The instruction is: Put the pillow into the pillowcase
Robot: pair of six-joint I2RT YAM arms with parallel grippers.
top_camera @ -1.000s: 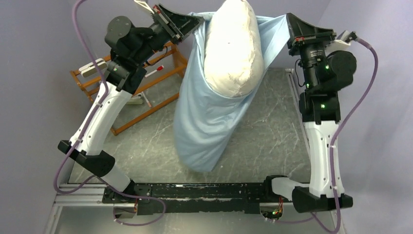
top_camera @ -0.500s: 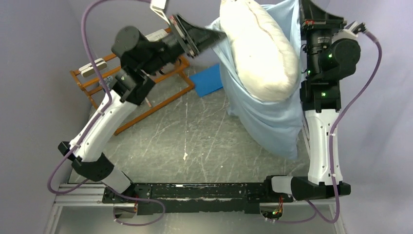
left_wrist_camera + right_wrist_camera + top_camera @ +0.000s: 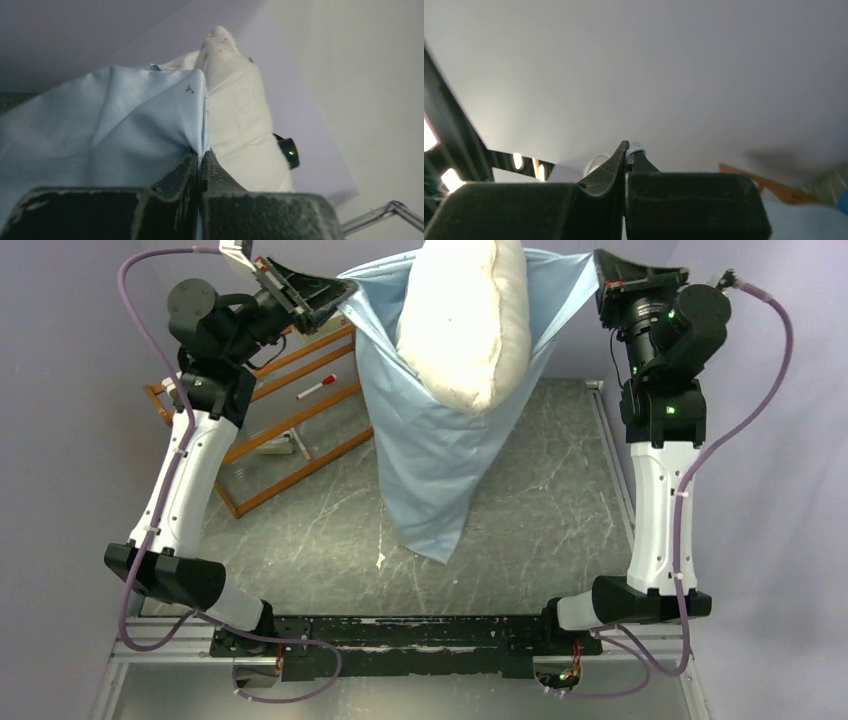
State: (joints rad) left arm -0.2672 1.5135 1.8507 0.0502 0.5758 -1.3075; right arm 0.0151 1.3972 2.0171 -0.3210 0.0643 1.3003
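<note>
The pale blue pillowcase (image 3: 430,470) hangs mouth-up above the table, stretched between both raised grippers. The plump white pillow (image 3: 465,320) stands in its mouth, the lower part inside and the upper part sticking out. My left gripper (image 3: 343,287) is shut on the left rim of the mouth. In the left wrist view that gripper (image 3: 200,159) pinches the pillowcase (image 3: 115,125) edge, with the pillow (image 3: 240,125) just beyond. My right gripper (image 3: 603,272) is shut on the right rim. In the right wrist view only a small blue fold (image 3: 635,146) shows at the tips of that gripper (image 3: 628,151).
A wooden rack (image 3: 290,435) stands at the back left of the grey table (image 3: 545,530), with a red-capped marker (image 3: 315,387) lying on it. A black rail (image 3: 420,632) runs along the near edge between the arm bases. Purple walls close in on both sides.
Both arms swung the pillowcase and pillow to the right, then back to the middle. The left arm now stands further left and the pillowcase mouth is stretched wider.
</note>
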